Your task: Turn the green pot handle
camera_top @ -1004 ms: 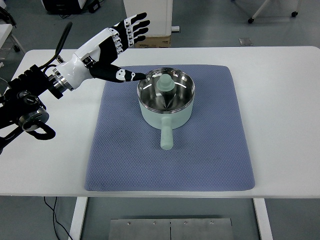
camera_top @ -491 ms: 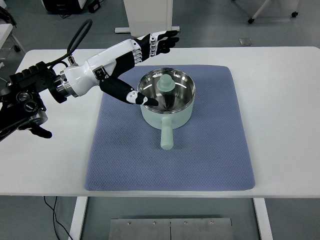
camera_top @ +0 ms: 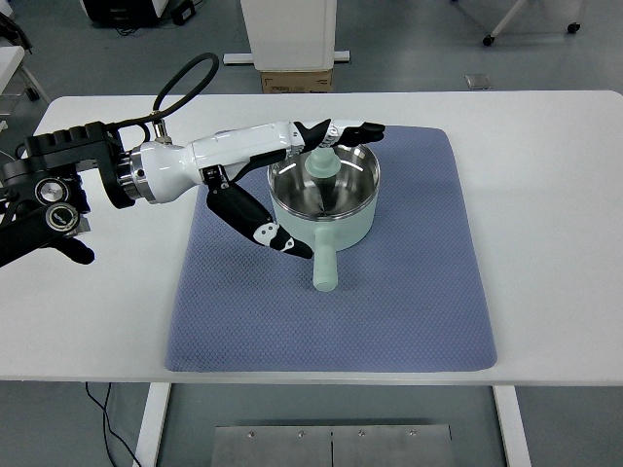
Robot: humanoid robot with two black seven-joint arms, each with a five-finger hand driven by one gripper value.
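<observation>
L hand [camera_top: 292,185] wide, holding nothing | thumb [camera_top: 277,237] just left of pot handle [camera_top: 324,268] | push w/ thumb near handle tip, keep fingers [camera_top: 346,131] off green pot [camera_top: 326,195] rim

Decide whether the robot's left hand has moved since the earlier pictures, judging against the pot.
Yes. The left hand has swung right and nearer, from the green pot's far-left rim to straddling it.
</observation>
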